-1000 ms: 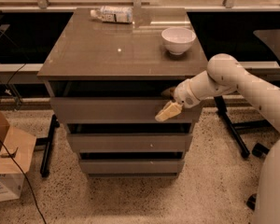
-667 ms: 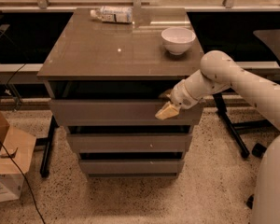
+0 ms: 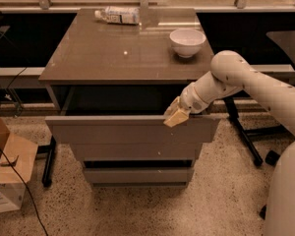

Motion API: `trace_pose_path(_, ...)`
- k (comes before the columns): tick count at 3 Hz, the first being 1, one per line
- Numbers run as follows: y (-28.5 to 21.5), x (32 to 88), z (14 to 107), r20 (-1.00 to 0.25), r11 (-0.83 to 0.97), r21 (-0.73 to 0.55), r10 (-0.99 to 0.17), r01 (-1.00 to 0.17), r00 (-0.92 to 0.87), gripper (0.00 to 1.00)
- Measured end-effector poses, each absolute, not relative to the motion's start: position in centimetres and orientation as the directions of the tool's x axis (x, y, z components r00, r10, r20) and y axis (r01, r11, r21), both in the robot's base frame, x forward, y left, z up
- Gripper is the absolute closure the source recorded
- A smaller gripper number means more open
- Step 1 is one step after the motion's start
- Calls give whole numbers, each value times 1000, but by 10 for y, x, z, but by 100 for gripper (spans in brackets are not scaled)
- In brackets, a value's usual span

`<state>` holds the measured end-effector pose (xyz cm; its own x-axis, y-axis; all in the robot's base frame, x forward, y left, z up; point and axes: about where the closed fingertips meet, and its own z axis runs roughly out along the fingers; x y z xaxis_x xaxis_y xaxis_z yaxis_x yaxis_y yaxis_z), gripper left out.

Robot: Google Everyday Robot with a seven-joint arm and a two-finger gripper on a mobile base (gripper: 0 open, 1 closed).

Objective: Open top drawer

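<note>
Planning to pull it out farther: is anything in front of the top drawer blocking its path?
Nothing visible does. The gripper sits on the front edge of the top drawer; the cardboard box stands off to the left, outside the drawer's path.

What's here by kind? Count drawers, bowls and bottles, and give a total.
drawers: 3 (top drawer pulled out, gripper at its front's upper edge)
bowl: 1
bottle: 1
Total: 5
</note>
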<state>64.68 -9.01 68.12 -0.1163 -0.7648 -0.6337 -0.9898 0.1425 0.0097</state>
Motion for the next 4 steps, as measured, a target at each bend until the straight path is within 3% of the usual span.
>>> trace_pose_path(3, -89, 646, 679, -613, 135, 5, -782, -991, -109, 4)
trace_pose_path(4, -98, 641, 679, -540, 138, -13, -834, -990, -109, 1)
